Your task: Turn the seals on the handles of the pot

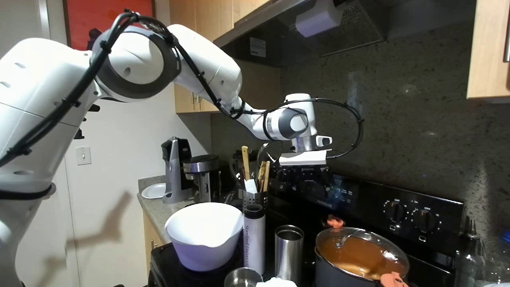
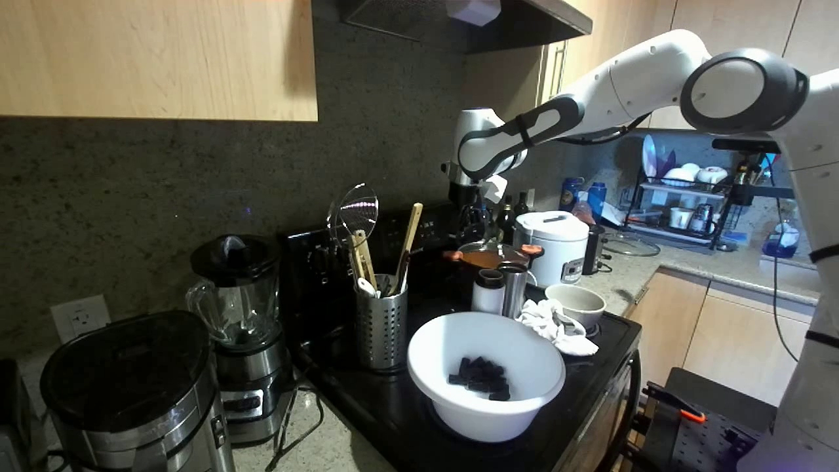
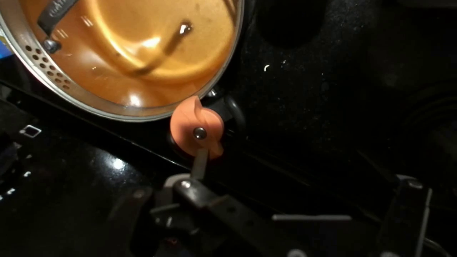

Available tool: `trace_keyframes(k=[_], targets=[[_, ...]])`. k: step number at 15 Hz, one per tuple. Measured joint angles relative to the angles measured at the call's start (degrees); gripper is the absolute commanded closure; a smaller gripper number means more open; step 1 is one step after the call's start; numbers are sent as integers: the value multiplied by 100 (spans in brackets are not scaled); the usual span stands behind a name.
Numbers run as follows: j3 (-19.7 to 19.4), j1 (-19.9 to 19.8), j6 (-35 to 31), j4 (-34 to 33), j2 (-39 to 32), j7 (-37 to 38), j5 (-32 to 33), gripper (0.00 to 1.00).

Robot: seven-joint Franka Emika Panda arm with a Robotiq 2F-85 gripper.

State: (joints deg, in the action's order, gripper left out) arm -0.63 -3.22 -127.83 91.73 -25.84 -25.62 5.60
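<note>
The pot (image 1: 360,263) is round, grey outside and orange-brown inside, with a glass lid on it. It also shows in an exterior view (image 2: 485,259). One orange-pink seal (image 1: 335,222) sits by the stove's back panel. The opposite seal (image 1: 393,279) sits at the front right. In the wrist view the panel-side seal (image 3: 194,125) covers part of its black handle (image 3: 235,112). My gripper (image 3: 282,151) is open and empty. Its left fingertip overlaps that seal's edge in the picture. In an exterior view the gripper (image 1: 308,185) hangs above and left of this seal, apart from it.
A steel tumbler (image 1: 289,255) and a tall white bottle (image 1: 254,243) stand beside the pot. The white bowl (image 2: 485,413) holds black pieces. A utensil holder (image 2: 382,328) stands near the back panel (image 1: 330,195). The range hood (image 1: 263,36) is overhead. A rice cooker (image 2: 552,239) stands behind.
</note>
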Motion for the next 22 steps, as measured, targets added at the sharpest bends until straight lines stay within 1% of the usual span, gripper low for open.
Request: trace_keyframes(k=[7,13,17,22], targets=[[57,36,6,43,-61,17,26,0],[89,120,1,-39,-190,234,87,0],[-2,110,-5,-427,-596,391,286,0],[-99,31,3,-1213,-1279,476,325,0]])
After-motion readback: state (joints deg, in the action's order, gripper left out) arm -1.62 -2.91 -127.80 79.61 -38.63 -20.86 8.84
